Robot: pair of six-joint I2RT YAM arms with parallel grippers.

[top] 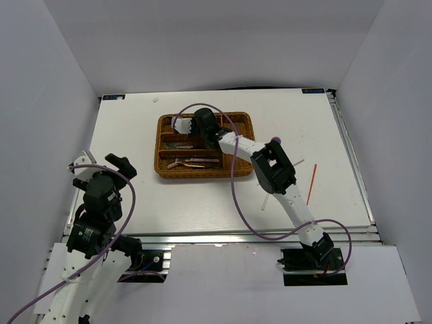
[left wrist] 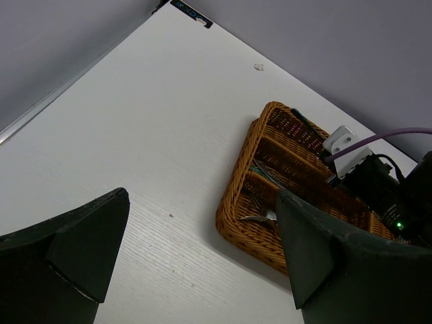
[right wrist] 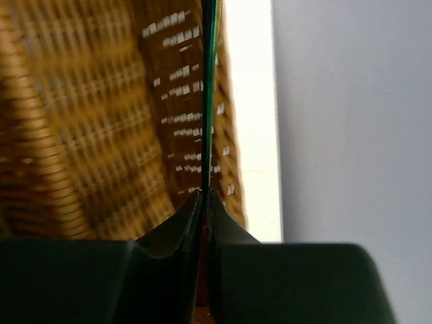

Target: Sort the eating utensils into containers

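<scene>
One thin utensil point(right wrist: 207, 101), seen edge-on with a green sheen, is pinched between the nearly closed fingers of the right gripper point(right wrist: 204, 197). It is inside the tray point(top: 162, 145), in the far left part; which slot I cannot tell. More cutlery point(top: 192, 163) lies in the near slots. A red chopstick point(top: 311, 183) and a white chopstick point(top: 266, 202) lie on the tabletop point(top: 135, 196), right of the tray. The left gripper point(left wrist: 201, 199) hangs wide open, holding nothing, well left of the tray.

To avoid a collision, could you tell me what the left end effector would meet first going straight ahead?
Probably the bare white table, beside the wicker tray; the left end effector stands open, and depth is unclear.
</scene>
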